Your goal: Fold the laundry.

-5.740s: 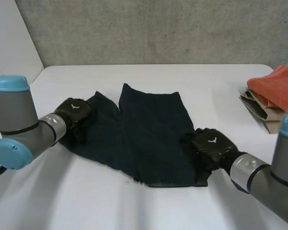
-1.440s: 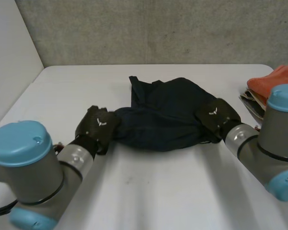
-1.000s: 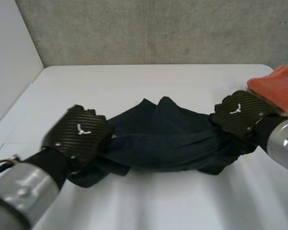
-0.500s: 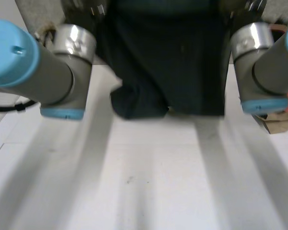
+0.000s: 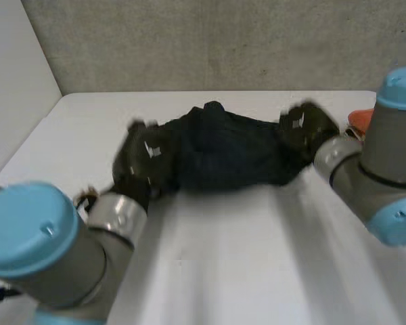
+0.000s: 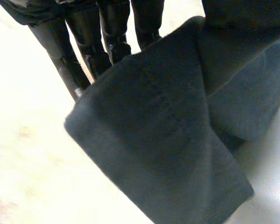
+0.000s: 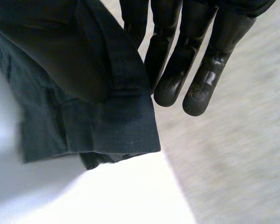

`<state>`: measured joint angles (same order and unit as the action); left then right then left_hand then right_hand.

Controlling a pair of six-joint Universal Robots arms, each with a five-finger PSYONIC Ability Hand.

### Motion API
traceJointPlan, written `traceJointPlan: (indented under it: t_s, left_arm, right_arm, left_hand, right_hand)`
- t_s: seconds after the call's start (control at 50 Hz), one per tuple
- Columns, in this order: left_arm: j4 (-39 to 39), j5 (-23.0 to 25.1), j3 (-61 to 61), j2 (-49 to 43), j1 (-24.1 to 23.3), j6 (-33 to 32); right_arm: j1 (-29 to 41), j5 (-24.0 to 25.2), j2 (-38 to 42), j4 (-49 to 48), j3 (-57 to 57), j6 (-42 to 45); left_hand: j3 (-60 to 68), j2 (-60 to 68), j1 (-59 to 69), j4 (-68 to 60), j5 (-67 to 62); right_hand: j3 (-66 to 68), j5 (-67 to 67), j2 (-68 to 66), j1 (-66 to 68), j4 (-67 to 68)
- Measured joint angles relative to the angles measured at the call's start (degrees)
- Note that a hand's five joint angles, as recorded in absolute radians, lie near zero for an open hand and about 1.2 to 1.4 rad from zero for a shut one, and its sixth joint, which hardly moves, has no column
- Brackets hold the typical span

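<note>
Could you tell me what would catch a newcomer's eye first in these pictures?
A dark cloth is bunched in the middle of the white table, the left hand at one end and the right hand at the other. An orange cloth peeks out behind the right arm.

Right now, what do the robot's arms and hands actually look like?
The left arm and right arm are thick grey tubes with rounded light-blue caps at the joints and a shiny silver band at each wrist. The left hand and right hand are black machine parts, each with a small white mark on its back.
</note>
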<state>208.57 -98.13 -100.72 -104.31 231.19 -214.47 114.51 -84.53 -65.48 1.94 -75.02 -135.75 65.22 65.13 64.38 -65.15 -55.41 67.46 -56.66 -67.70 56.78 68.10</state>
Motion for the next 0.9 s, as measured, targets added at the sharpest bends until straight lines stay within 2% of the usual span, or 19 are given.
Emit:
traceJointPlan:
  t_s: [0.12, 0.14, 0.22, 0.24, 0.34, 0.5, 0.72, 0.9]
  left_arm:
    - [-3.6, 0.0, -3.5, -2.4, -2.1, 1.0]
    - [-5.1, 0.0, -3.9, -3.7, -2.6, 1.9]
    - [-7.0, 0.1, -4.0, -5.0, -2.6, 3.4]
    - [-8.1, 0.2, -3.9, -5.3, -2.5, 4.3]
    - [-11.9, 0.6, -4.0, -4.8, -1.2, 6.8]
    - [-17.4, 2.5, -5.3, -0.6, 2.6, 10.6]
    - [-19.0, 10.2, -6.5, 1.9, 9.7, 17.5]
    - [-23.1, 11.7, -6.6, 1.4, 12.2, 19.4]
  right_arm:
    - [0.1, 0.4, 0.2, 6.1, -5.0, -0.1]
    - [0.2, 0.7, 0.3, 5.6, -7.6, -0.2]
    - [0.3, 1.1, 0.3, 2.8, -11.2, -0.4]
    - [0.2, 1.2, 0.2, 1.1, -12.8, -0.5]
    - [-0.2, 1.5, -0.4, -6.4, -19.6, -0.8]
    - [-3.4, 3.0, -2.5, -11.7, -26.5, -1.0]
    - [-5.9, 5.3, -2.8, -12.5, -28.0, -4.8]
    - [-5.8, 5.2, -2.7, -12.4, -27.8, -5.4]
  left_hand:
    - [-11.9, -12.4, -12.4, 12.0, 12.2]
    - [-26.0, -26.7, -26.8, 26.4, 26.4]
    - [-32.3, -32.3, -32.6, 32.7, 32.9]
    - [-37.5, -37.6, -37.3, 38.1, 37.9]
    - [-39.4, -39.6, -37.9, 40.1, 39.1]
    - [-41.1, -41.3, -39.6, 41.8, 40.5]
    - [-41.1, -41.3, -39.6, 41.9, 40.5]
    - [-40.8, -40.7, -39.3, 41.1, 40.3]
  right_hand:
    - [0.0, 0.0, 0.0, 0.0, 0.0]
    - [0.0, 0.0, 0.0, 0.0, 0.0]
    - [0.0, 0.0, 0.0, 0.0, 0.0]
    - [0.0, 0.0, 0.0, 0.0, 0.0]
    - [0.0, 0.0, 0.0, 0.0, 0.0]
    - [0.0, 0.0, 0.0, 0.0, 0.0]
    - [0.0, 0.0, 0.0, 0.0, 0.0]
    - [0.0, 0.0, 0.0, 0.0, 0.0]
